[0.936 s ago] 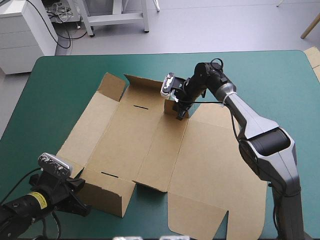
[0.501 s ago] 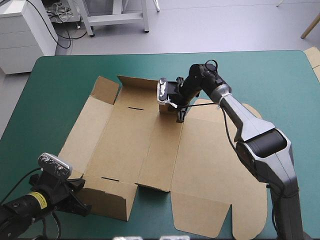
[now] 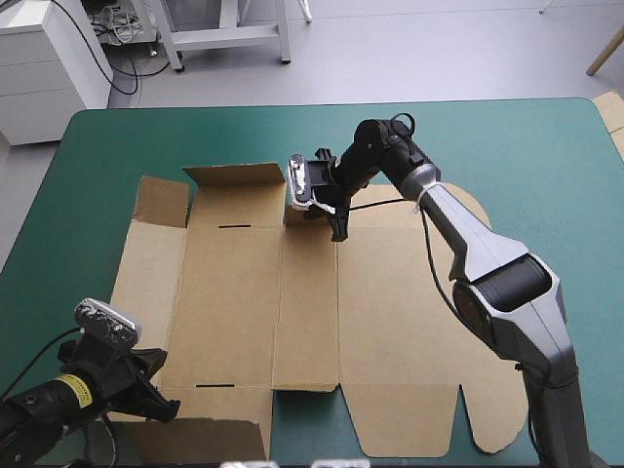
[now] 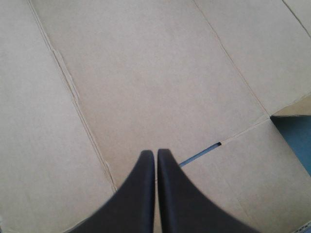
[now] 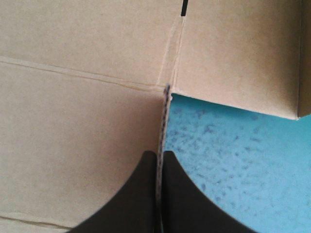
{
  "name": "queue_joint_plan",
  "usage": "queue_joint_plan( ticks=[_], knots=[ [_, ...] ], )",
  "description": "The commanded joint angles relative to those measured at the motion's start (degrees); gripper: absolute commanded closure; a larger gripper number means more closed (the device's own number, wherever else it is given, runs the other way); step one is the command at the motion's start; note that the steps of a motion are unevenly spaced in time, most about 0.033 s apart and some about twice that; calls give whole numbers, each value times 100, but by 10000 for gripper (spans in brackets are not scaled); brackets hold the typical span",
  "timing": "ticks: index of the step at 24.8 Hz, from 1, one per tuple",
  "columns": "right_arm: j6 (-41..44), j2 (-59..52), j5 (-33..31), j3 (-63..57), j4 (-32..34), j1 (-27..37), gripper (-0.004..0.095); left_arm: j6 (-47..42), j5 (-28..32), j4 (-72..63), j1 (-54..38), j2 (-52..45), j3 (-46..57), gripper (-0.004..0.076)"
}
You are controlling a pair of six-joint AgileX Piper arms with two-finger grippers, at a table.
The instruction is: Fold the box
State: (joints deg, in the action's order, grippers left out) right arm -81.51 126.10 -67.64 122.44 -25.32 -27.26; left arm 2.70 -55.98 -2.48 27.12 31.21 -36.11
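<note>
Right wrist view: pincer pinches box edge, cover beside

Box overruns left wrist view, outline cut off — left gripper fingers shut on nothing, tips hidden in high view

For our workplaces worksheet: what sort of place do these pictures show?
Probably a robotics lab bench: a table with a teal-green cover, where the right gripper pinches an unfolded brown box.
</note>
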Motion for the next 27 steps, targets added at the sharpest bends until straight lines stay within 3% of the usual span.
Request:
queue_joint_plan(
  ticks=[1,13,27],
  knots=[
    [-207,-381,69,209,-307,-7,929,-48,300,-142,45,21,-207,731],
    [-694,-381,69,209,-258,-7,930,-48,312,-175,45,21,-207,731],
    [-450,-381,69,198,-346,-41,909,-48,291,-310,45,21,-207,731]
  ],
)
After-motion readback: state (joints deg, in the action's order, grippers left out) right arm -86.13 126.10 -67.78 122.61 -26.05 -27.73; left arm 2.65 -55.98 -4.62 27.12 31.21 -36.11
